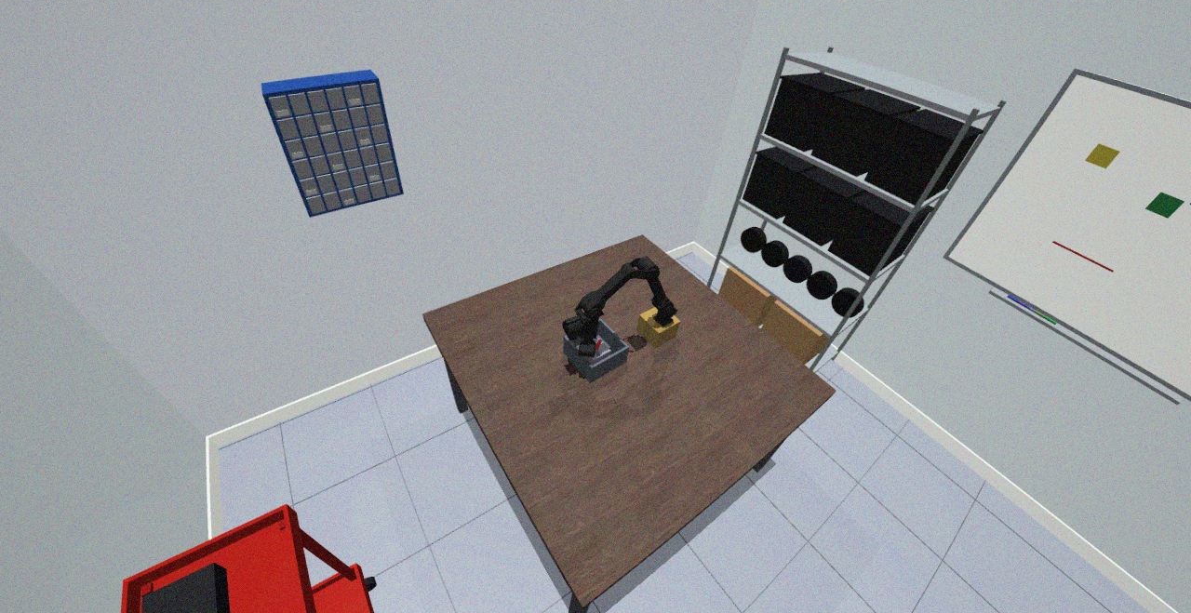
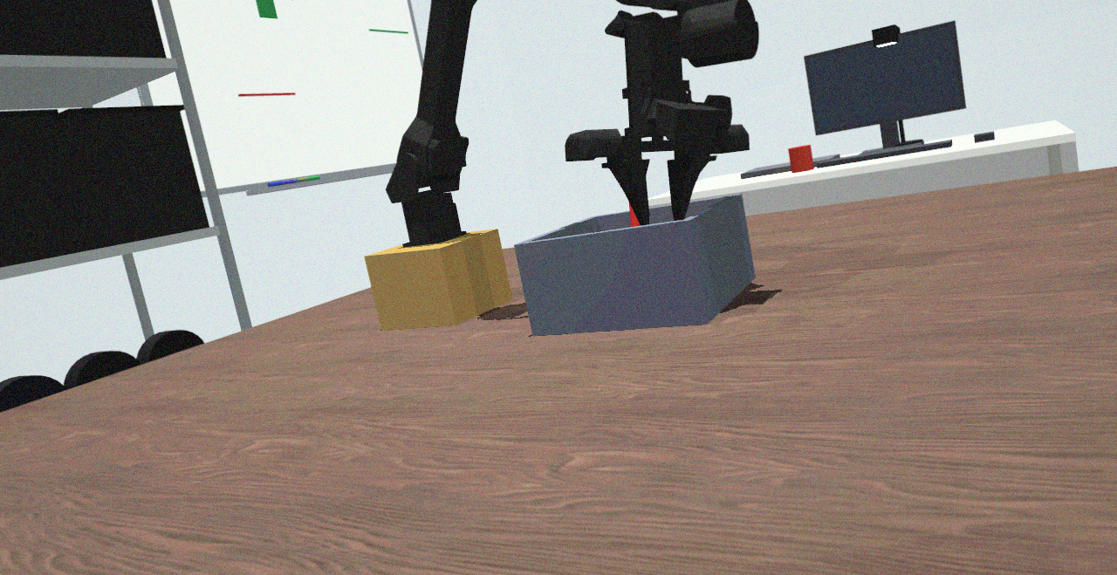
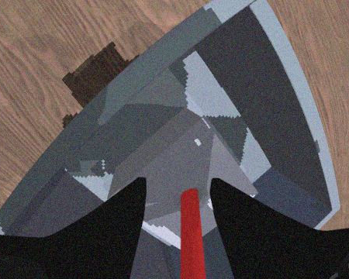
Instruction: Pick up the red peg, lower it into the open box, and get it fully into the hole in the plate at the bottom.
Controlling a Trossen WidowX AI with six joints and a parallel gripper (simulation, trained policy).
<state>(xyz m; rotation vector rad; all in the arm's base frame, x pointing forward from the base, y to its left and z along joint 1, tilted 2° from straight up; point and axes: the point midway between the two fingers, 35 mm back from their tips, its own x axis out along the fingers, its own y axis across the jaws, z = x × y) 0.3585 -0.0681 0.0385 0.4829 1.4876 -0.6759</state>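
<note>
The red peg point(image 1: 597, 344) point(image 2: 633, 215) point(image 3: 191, 232) is inside the grey-blue box point(image 1: 606, 366) point(image 2: 617, 283) point(image 3: 298, 77). My gripper point(image 2: 661, 220) point(image 3: 178, 185) points down into the box, its fingers parted. In the wrist view the peg lies between the fingers, nearer the right one, with a gap on both sides. In the exterior view it shows just left of the left fingertip. The plate point(image 3: 174, 167) is partly shaded at the box bottom. The peg's rounded end shows above the plate in the wrist view. I cannot see the hole, nor tell whether this end touches the plate.
The yellow block point(image 1: 659, 327) point(image 2: 409, 290) stands beside the box, under the arm's base. The box walls surround the fingertips on all sides. The wooden table point(image 1: 666, 418) point(image 2: 546, 447) carries both. A shelf rack, a whiteboard and a desk with a monitor stand beyond.
</note>
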